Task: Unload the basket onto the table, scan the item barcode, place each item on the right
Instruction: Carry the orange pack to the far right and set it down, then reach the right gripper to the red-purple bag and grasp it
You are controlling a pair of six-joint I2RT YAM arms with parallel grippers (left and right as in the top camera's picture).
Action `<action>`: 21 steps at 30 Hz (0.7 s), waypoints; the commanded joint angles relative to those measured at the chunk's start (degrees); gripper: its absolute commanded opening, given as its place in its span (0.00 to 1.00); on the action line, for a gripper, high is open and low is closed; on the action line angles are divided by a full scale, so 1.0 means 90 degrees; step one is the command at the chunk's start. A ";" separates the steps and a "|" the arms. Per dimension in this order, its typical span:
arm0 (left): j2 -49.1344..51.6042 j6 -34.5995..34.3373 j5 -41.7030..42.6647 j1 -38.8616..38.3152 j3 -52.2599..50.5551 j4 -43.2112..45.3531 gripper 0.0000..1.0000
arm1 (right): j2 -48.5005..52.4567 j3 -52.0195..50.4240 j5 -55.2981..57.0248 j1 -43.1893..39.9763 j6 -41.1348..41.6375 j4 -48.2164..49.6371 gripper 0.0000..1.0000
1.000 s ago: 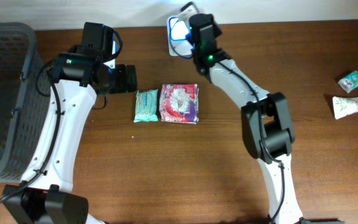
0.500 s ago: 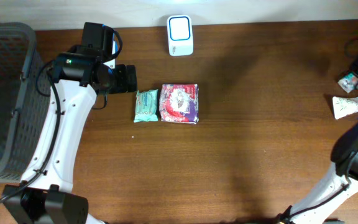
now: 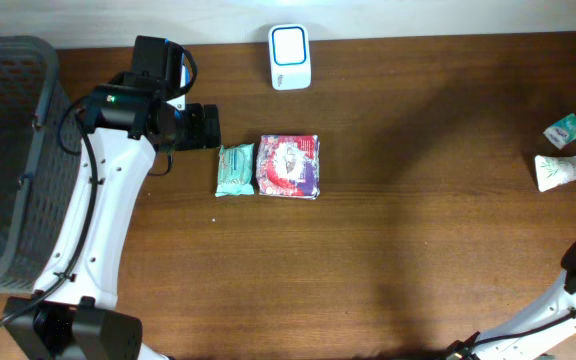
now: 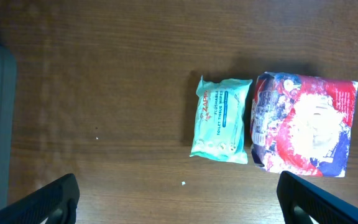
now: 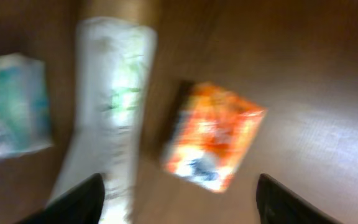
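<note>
— Looking at the basket first: where does it stand?

— The grey mesh basket is at the far left of the surface. All the packets lie outside it, on the wood.

— And the orange packet?

— The orange packet lies flat at the far right edge, just beside a white tube, with a green packet beyond that. It is well apart from the white scanner at the back edge.

— Is the right pincer holding it?

— No. The right pincer hangs above it with its fingers spread and nothing between them, though that view is blurred.

— The left one?

— The left pincer is spread wide and grips nothing, over a teal pack that touches a red pack.
</note>
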 commanded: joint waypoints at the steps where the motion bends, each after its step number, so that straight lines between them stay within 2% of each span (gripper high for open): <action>1: -0.0027 0.0121 -0.0073 -0.0019 0.0039 -0.0010 0.99 | 0.0010 -0.0039 -0.2550 0.0112 -0.0498 0.0148 0.75; 6: -0.0027 0.0121 -0.0073 -0.0019 0.0039 -0.0010 0.99 | -0.0109 -0.0017 -0.5166 0.0733 -0.0539 0.0090 0.75; 8: -0.0027 0.0124 -0.0073 -0.0019 0.0039 -0.0010 0.99 | -0.0119 -0.0017 -0.5792 0.1248 -0.1032 -0.0240 0.74; 13: -0.0027 0.0124 -0.0073 -0.0019 0.0039 -0.0010 0.99 | -0.0109 -0.0022 -0.5807 0.3206 -0.2540 -0.1717 0.74; 14: -0.0027 0.0121 -0.0073 -0.0019 0.0039 -0.0010 0.99 | -0.0109 -0.0070 -0.5671 0.3840 -0.2725 -0.1814 1.00; 18: -0.0027 0.0124 -0.0073 -0.0019 0.0039 -0.0010 0.99 | 0.0070 -0.0087 -0.5044 0.5503 -0.2718 -0.1651 0.99; 21: -0.0027 0.0121 -0.0073 -0.0019 0.0039 -0.0010 0.99 | 0.0316 -0.0100 -0.5010 0.6441 -0.1870 -0.0916 0.99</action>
